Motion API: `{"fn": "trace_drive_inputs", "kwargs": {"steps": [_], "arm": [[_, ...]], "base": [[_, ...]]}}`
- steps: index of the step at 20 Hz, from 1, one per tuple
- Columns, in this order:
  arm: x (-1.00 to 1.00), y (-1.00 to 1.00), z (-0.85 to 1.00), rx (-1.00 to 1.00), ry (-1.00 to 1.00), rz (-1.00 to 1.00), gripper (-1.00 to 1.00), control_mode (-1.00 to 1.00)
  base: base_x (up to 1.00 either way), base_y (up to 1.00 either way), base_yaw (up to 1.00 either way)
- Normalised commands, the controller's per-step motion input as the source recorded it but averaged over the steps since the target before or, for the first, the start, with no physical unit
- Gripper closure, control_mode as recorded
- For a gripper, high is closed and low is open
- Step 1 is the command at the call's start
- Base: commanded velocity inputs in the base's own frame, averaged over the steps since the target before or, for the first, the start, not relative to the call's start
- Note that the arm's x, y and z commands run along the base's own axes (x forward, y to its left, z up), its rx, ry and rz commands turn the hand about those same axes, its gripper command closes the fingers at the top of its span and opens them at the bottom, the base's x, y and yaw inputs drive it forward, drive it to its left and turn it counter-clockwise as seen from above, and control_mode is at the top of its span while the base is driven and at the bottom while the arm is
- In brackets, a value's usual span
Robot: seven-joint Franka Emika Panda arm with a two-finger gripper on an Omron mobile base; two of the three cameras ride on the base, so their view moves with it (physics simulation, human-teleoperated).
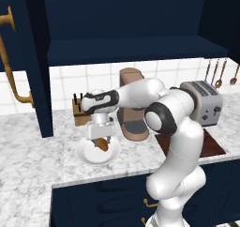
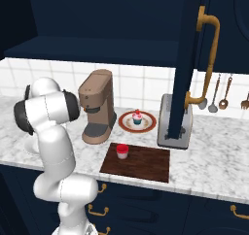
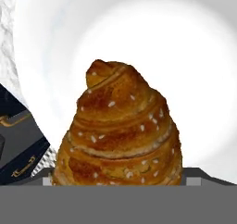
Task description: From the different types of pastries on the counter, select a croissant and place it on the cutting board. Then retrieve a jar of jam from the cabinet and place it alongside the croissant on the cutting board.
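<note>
Marbled counter (image 1: 33, 151): white plate (image 1: 86, 155) under gripped croissant (image 1: 102, 144).

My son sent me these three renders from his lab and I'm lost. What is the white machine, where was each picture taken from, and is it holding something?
It is a white robot arm in a simulated kitchen. Two pictures come from cameras behind it, left and right; the third looks along its hand. In the left view its pincer hangs over a white plate on the marbled counter, with a croissant at its tips. The hand view shows that croissant close up; the fingers are hidden, so a firm grip can't be confirmed. The right view shows a cutting board carrying a red jar of jam, a cupcake on another plate, a coffee machine and a toaster.
</note>
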Motion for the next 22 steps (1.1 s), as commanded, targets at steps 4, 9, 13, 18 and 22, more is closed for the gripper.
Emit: {"fn": "trace_drive_inputs", "kwargs": {"steps": [4, 9, 13, 18, 22], "arm": [[-0.44, 0.0, 0.55, -0.01, -0.02, 0.06, 1.0, -1.0], [-0.58, -0.1, 0.53, 0.0, 0.0, 0.01, 1.0, -1.0], [-0.5, -0.22, 0.33, -0.02, 0.0, -0.06, 1.0, -1.0], [-0.57, -0.43, 0.11, -0.02, 0.01, -0.26, 1.0, -1.0], [-0.36, -0.16, 0.18, -0.04, -0.04, -0.28, 1.0, -1.0]], "base": [[0.0, 0.0, 0.0], [0.0, 0.0, 0.0], [0.0, 0.0, 0.0], [0.0, 0.0, 0.0], [0.0, 0.0, 0.0]]}}
